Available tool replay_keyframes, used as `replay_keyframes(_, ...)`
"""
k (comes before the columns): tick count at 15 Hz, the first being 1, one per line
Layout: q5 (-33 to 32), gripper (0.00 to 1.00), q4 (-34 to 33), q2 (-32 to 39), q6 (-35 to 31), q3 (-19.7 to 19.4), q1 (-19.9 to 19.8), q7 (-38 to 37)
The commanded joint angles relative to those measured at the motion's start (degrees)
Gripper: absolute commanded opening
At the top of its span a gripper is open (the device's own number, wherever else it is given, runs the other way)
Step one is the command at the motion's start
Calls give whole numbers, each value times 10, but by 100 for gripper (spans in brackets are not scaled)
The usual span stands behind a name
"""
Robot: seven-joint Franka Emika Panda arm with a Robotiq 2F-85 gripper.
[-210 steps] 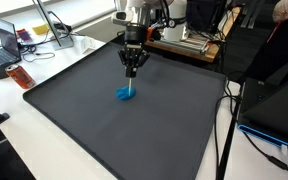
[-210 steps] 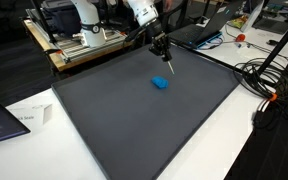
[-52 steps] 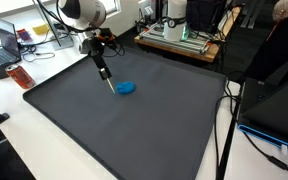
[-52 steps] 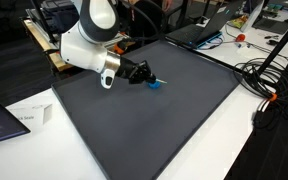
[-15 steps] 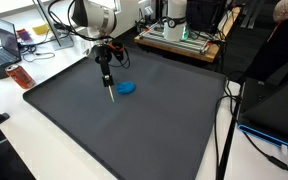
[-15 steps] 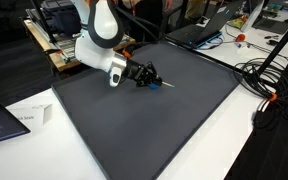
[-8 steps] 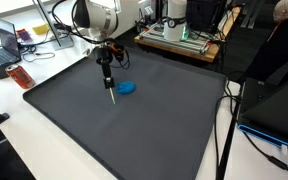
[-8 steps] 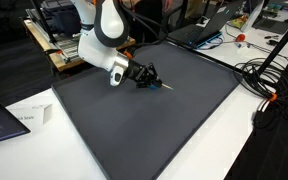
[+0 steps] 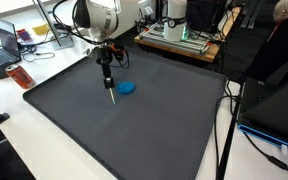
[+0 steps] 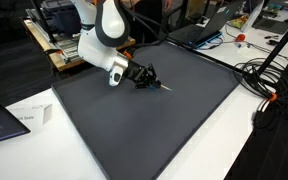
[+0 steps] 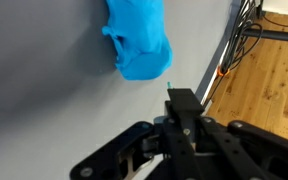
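Arm has swung low since the earliest frame; end effector (image 9: pixel 107 78) pinches a thin stick (image 9: pixel 111 93), tip just beside blue lump (image 9: pixel 127 87) on dark mat (image 9: pixel 154 130), apparently not touching it.

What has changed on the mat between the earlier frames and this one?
The end effector, shut on a thin light stick, has swung from above the crumpled blue lump to beside it, with the stick's tip low over the dark grey mat. In the last second it barely moved. The lump looks flatter than at the start. Nothing was let go, and the mat is unchanged.
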State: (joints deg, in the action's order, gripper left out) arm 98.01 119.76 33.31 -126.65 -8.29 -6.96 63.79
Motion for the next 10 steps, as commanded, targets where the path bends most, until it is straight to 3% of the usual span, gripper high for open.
replay_keyframes(1, -12, 3, 3, -16, -7, -7, 5, -31)
replay_keyframes(10, -4, 3, 46, -54, 26, -18, -15, -17)
